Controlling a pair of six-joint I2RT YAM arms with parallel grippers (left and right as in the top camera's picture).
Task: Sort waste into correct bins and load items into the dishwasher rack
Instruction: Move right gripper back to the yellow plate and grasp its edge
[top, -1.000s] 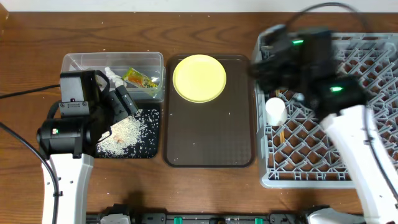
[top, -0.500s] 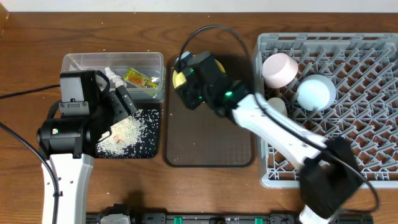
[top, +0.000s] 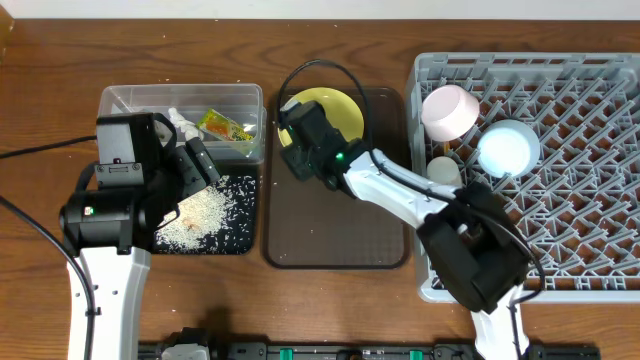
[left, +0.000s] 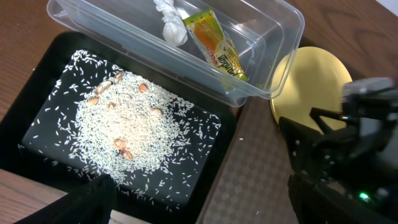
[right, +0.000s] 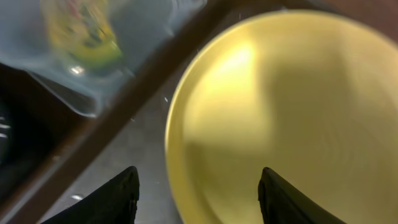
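Currently nothing is held by the half-open right gripper (right: 199, 182) above the yellow plate (right: 292, 106), which could be shoved aside if clipped shallowly.

A: Overhead?
B: Fixed, far, straight down: whole table (top: 330, 50), rack (top: 580, 230) to tub (top: 135, 100).
A: Wrists?
B: Left: near, oblique, over black tray (left: 46, 93). Right: very close, blurred. Both take in yellow plate (left: 311, 78) rim and a tub corner.

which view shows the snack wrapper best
Left wrist: the snack wrapper lies sharp and unobstructed in the clear tub. Overhead shows it small; right wrist shows only a yellow blur through the tub wall.
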